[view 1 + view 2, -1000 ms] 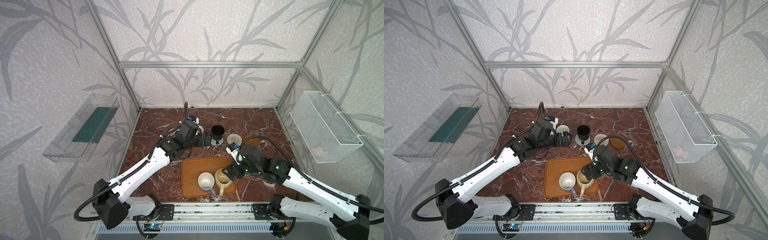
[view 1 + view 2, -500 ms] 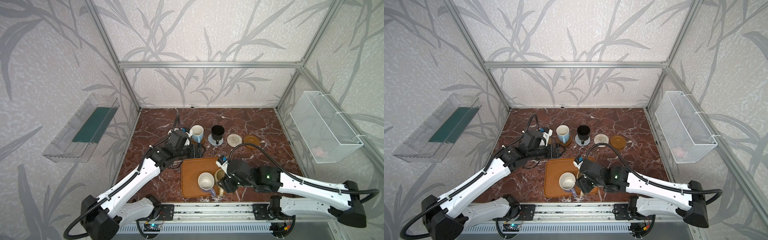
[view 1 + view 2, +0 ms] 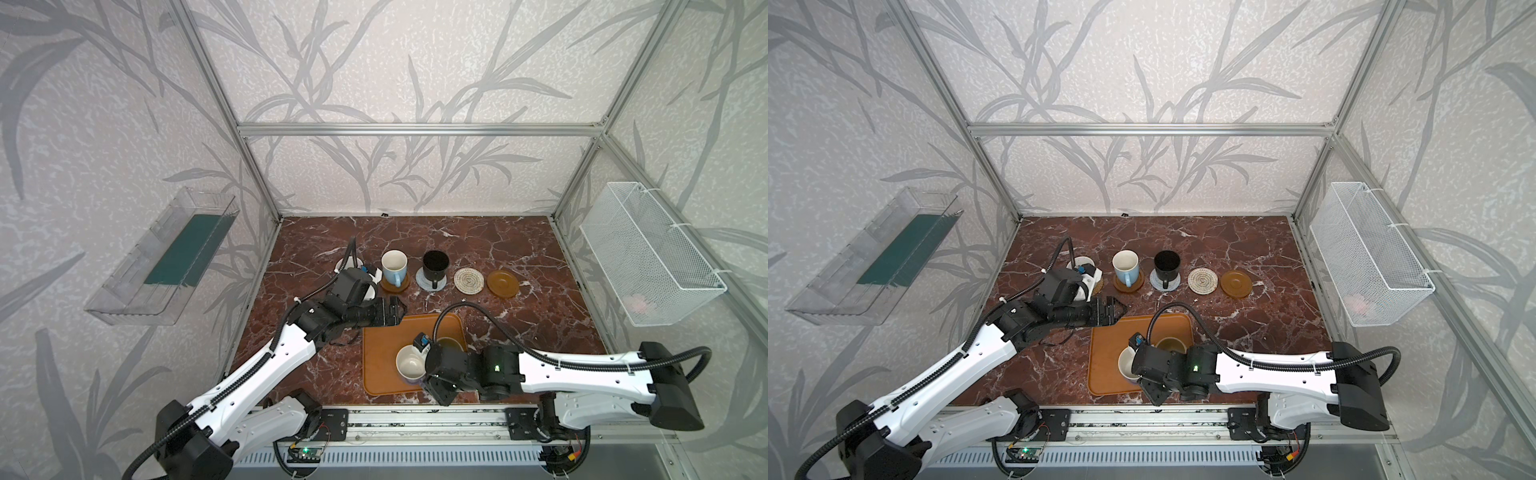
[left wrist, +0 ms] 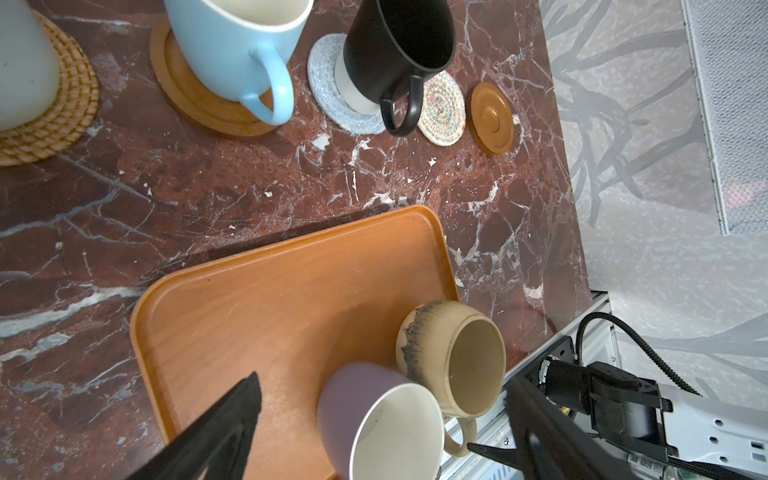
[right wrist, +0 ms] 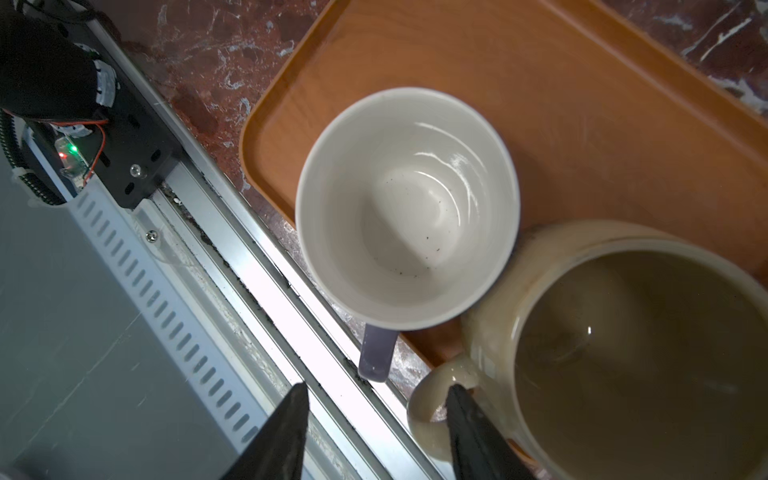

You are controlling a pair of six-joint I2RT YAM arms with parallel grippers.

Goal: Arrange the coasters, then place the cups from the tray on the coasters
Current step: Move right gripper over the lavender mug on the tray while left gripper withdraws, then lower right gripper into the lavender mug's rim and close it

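The orange-brown tray (image 3: 386,353) holds a lavender cup (image 3: 409,365) and a cream-yellow cup (image 4: 457,357), side by side. My right gripper (image 5: 376,401) is open at the tray's front edge: both fingers are still above the cups' handles. My left gripper (image 4: 382,399) hovers open and empty over the tray's far left corner. In the back row, the light blue cup (image 3: 394,268) stands on a brown coaster (image 3: 401,286) and the black cup (image 3: 435,265) on a grey-blue one (image 3: 423,282). The beige woven coaster (image 3: 468,281) and brown coaster (image 3: 503,284) are bare.
A white cup (image 4: 20,70) on a tan rattan coaster (image 4: 70,112) stands at the row's left end, mostly behind my left wrist in both top views. The metal rail (image 5: 257,299) runs just past the tray's front edge. A wire basket (image 3: 648,253) hangs on the right wall.
My left gripper backed away from the light blue cup, left standing on its coaster, and came over the tray corner. My right gripper dropped to the tray's front and narrowed as it neared the lavender cup's handle.
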